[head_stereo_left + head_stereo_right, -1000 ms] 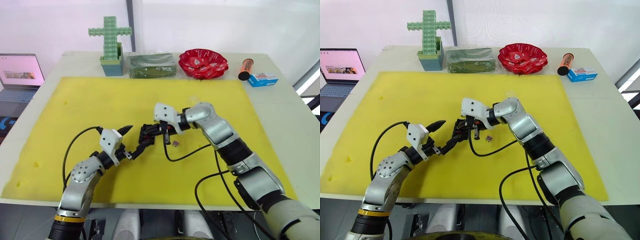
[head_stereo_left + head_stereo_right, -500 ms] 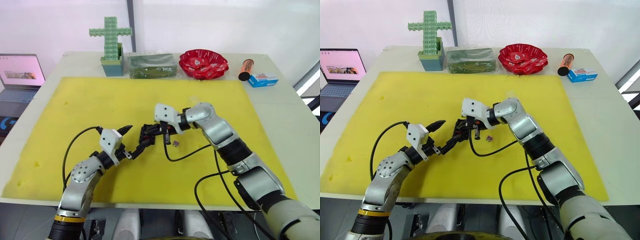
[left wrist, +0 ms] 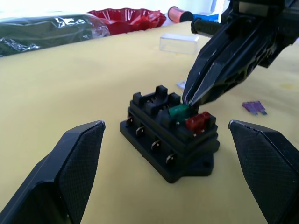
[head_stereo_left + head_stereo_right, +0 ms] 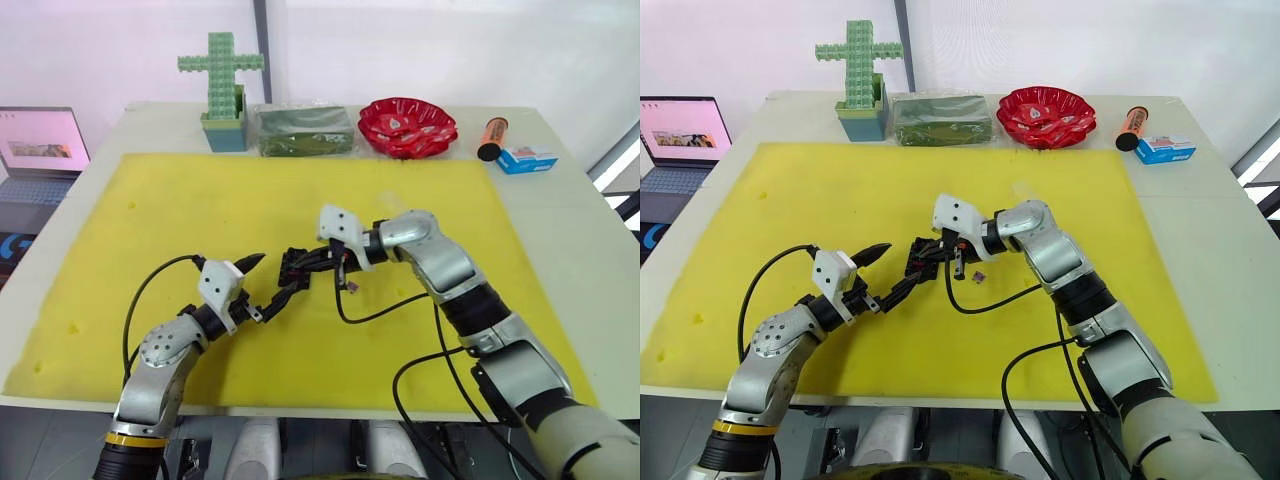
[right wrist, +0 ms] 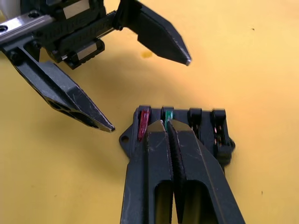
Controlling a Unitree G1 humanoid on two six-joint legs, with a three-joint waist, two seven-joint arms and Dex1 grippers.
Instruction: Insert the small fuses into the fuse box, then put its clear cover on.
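The black fuse box (image 4: 296,266) lies mid-mat on the yellow foam mat (image 4: 160,210). A red fuse (image 3: 198,121) and a green fuse (image 3: 179,111) sit in adjoining slots at one end of the box. My right gripper (image 5: 168,127) is shut, its tips resting on top of the green fuse (image 5: 167,113). My left gripper (image 4: 264,280) is open just left of the box, its fingers (image 3: 70,172) spread to either side without touching it. A brownish-purple fuse (image 3: 254,108) lies loose on the mat to the right of the box. The clear cover (image 3: 180,43) rests farther back on the mat.
Along the table's back edge stand a green block cross (image 4: 220,75) in a teal holder, a dark green packet (image 4: 305,130), a red bowl (image 4: 407,125), an orange tube (image 4: 491,137) and a blue box (image 4: 525,158). A laptop (image 4: 40,150) sits off to the left.
My right wrist has shifted slightly to the right, with its shut tips still at the fuse box. The left arm has held still.
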